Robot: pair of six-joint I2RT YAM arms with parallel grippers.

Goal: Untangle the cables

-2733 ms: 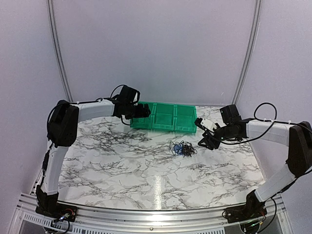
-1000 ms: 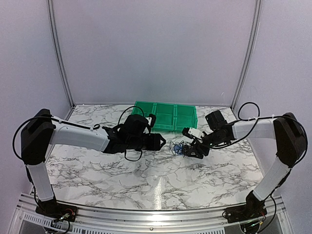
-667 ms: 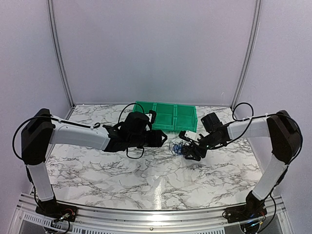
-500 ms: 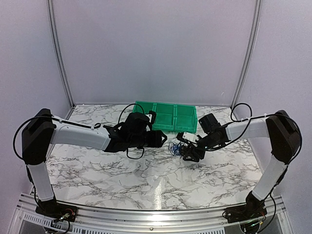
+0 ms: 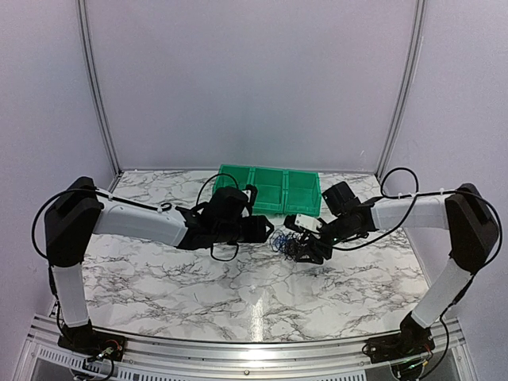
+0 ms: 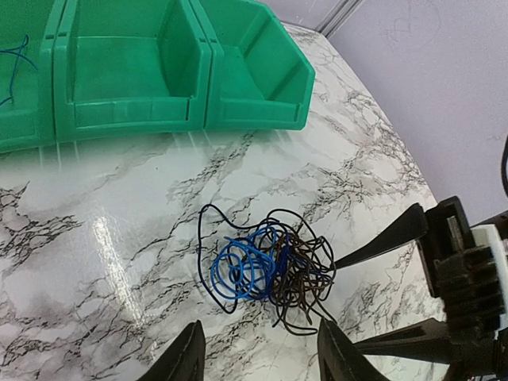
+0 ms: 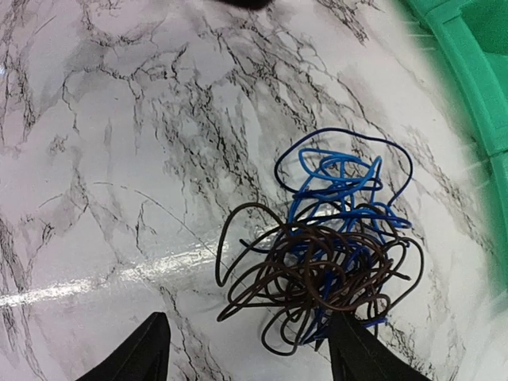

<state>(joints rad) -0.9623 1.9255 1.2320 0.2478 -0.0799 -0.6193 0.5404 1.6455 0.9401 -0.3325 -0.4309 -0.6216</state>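
The cables (image 5: 282,240) lie as one knotted clump on the marble table, a blue coil tangled with dark brown and black loops (image 6: 270,270) (image 7: 333,254). My left gripper (image 5: 266,230) hovers just left of the clump, open, its fingertips (image 6: 259,329) astride the clump's near edge with nothing between them. My right gripper (image 5: 302,248) comes in from the right, open (image 7: 248,317). The brown loops reach into its gap, and one right fingertip (image 7: 341,329) sits at the clump's edge. In the left wrist view, a right finger (image 6: 389,238) points at the clump's right side.
A green three-compartment bin (image 5: 270,190) stands behind the clump (image 6: 127,71) (image 7: 476,79). A thin blue wire (image 6: 12,59) shows in its leftmost compartment. Marble tabletop (image 5: 238,286) stretches in front of both grippers.
The left gripper came from the bin to the clump's left side. The right gripper slid left until its fingers reached the clump. The clump has shifted slightly left.
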